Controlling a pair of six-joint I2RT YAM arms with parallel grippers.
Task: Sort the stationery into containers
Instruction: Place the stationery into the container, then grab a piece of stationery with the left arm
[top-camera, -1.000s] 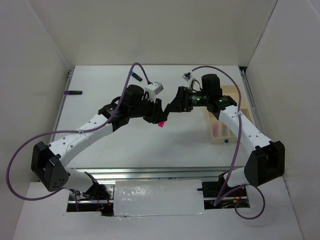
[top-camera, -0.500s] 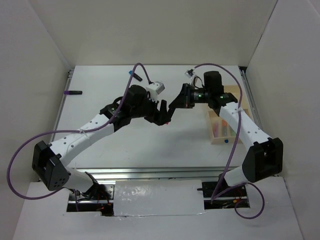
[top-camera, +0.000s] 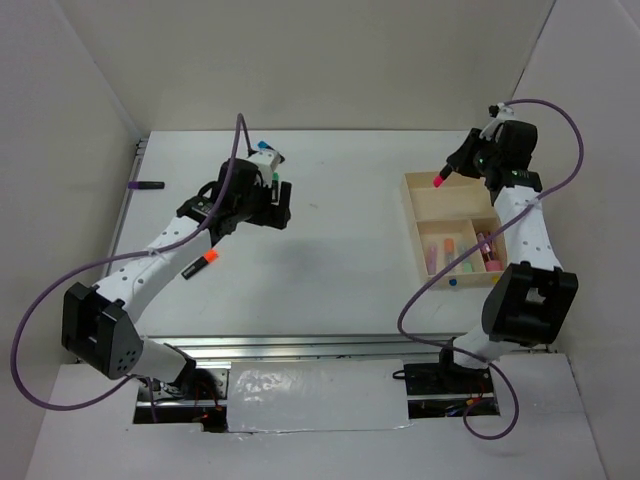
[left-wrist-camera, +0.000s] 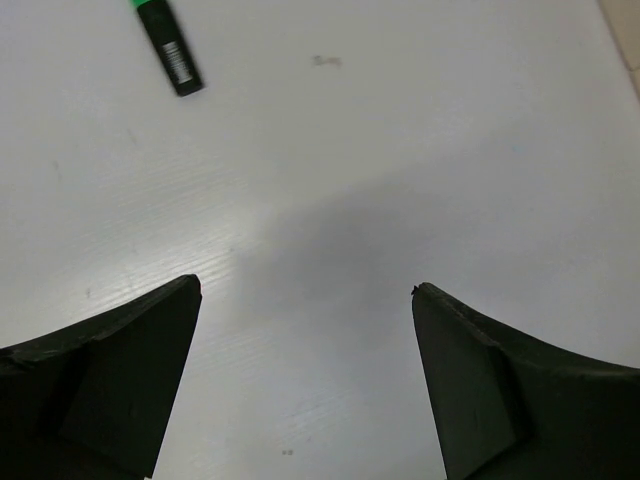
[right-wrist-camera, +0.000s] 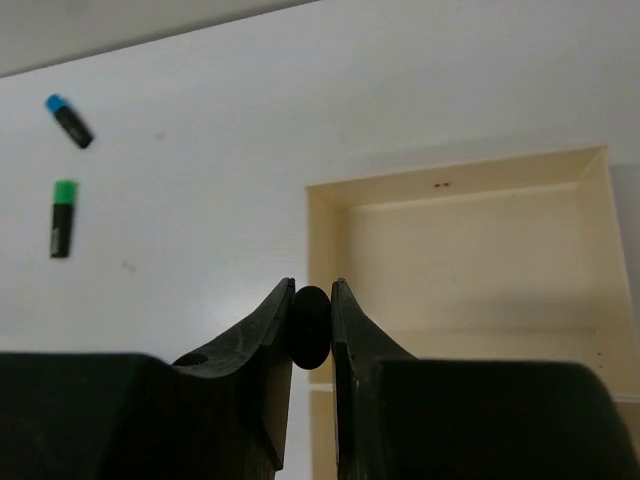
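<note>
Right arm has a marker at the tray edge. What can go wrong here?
1. The right gripper holds the marker close over the tray side wall; released now, it may hit the rim and land outside.
2. The left gripper is open, green marker off to one side; a straight descent would miss it.

top cam looks down on the whole table (top-camera: 340, 270) from behind; both wrist cams sit closer, both catching the green marker (left-wrist-camera: 168, 45)

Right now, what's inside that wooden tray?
In the wooden tray, the far compartment looks bare; the near ones hold pink and pale markers. The right arm covers part of the right-hand one.
</note>
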